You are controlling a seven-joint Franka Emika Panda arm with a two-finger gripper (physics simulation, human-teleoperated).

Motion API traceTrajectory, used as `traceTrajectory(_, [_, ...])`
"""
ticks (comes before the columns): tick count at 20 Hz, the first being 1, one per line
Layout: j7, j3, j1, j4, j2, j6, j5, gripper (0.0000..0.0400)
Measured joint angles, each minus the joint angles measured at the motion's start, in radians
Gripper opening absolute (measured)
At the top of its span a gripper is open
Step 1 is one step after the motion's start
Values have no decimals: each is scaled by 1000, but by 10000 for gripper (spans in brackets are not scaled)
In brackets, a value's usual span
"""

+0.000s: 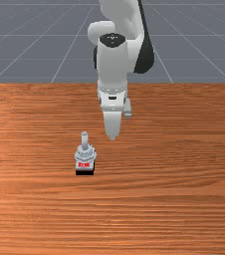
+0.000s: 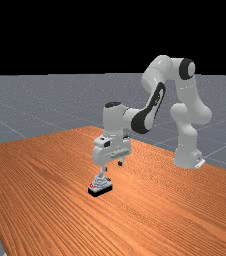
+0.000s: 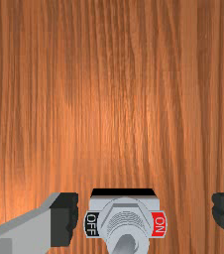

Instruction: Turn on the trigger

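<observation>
Grey switch [image 1: 85, 153] on black base [image 1: 84, 173], hand [image 2: 112, 166] spread nearby.

Here's your table [image 1: 184, 209], orange-brown, its grain running across the front view; behind it, your grey floor [image 2: 20, 102] carries pale lines [image 1: 70, 35] under black sky [image 2: 60, 35], a soft glow [image 3: 104, 126] warming your wood.

Trigger [image 3: 129, 206]: grey toggle switch, black-bottomed, red ON label [image 3: 159, 224] opposite black OFF label [image 3: 91, 224]. Sat upright below gripper [image 2: 112, 166], nearer the OFF-side finger in wrist view. Stubby lever [image 1: 84, 140] poked up; thrown side unclear.
</observation>
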Motion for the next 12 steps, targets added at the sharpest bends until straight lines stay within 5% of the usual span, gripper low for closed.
traceTrajectory(1, [0, 0, 0, 24, 15, -10, 0, 243])
traceTrajectory(2, [0, 0, 0, 45, 27, -17, 0, 148])
traceTrajectory(4, [6, 0, 2, 65, 40, -25, -1, 54])
traceTrajectory(7, [7, 5, 6, 65, 41, -25, 4, 12])
traceTrajectory(9, [87, -34, 49, 74, 45, -36, -87, 5])
traceTrajectory(12, [101, -41, 58, 82, 50, -40, -102, 1])
